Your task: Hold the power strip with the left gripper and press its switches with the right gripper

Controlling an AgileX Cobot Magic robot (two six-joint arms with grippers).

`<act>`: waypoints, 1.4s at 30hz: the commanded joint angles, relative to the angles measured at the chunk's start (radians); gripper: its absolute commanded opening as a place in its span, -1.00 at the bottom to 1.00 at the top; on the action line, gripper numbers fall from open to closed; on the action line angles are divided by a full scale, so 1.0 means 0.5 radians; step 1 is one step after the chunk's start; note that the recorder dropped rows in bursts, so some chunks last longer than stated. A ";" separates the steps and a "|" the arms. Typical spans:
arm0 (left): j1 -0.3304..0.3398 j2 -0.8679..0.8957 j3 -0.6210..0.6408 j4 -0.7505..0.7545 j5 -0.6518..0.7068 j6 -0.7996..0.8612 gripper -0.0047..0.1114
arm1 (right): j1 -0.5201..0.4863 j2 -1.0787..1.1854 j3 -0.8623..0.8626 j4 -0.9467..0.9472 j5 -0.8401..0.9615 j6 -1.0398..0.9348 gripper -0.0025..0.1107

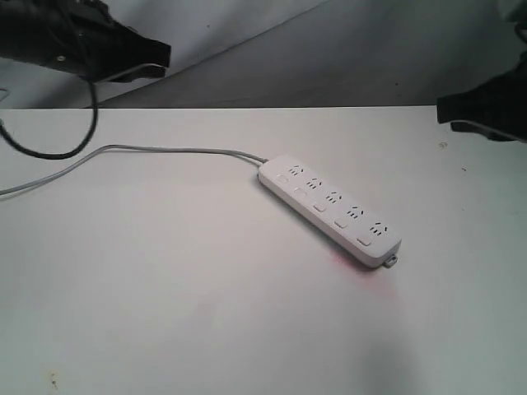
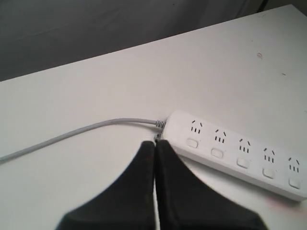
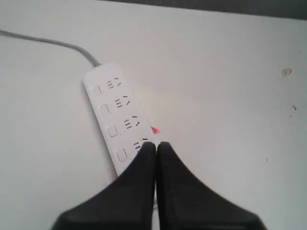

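Zero steps done: judged from the layout, neither the hold nor any press begun.
Table (image 1: 165,313): white, bore the strip and its cable.
Power strip (image 1: 329,207): lay flat and diagonal near the table's middle, with the grey cable (image 1: 165,150) trailing off toward the left arm's side and the mounting tab (image 1: 390,262) at the opposite end; touched by nothing.
Left gripper (image 2: 155,145): fingers pressed together, nothing between them; hung above the table with tips aimed near the strip's cable end, and sat well apart from the strip in the exterior view.
Right gripper (image 3: 156,145): likewise clenched and empty; hovered over the tab half of the strip, no contact.
Switches (image 1: 340,222): five in a row along the strip's long edge, one per outlet group; on or off could not be told.
Reddish glow (image 1: 356,268): faint on the table beside the tab end; source unclear.
Remaining: everything, by this reading. That meant spreading the left fingers, descending, clamping the strip, then pressing the five buttons with the right.
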 commanded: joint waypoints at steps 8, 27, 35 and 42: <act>-0.227 0.688 -0.571 0.006 -0.044 -0.052 -0.92 | 0.003 0.409 -0.013 0.029 -0.120 -0.060 -0.96; -0.369 1.314 -0.919 -0.343 0.102 -0.069 -0.92 | 0.003 0.679 -0.013 0.645 -0.145 -0.562 -0.96; -0.369 1.402 -0.919 -0.369 0.068 -0.072 -0.92 | 0.058 0.858 -0.013 0.872 -0.112 -0.739 -0.96; -0.369 1.460 -0.919 -0.416 0.022 -0.072 -0.92 | 0.102 0.867 -0.013 0.812 -0.188 -0.742 -0.96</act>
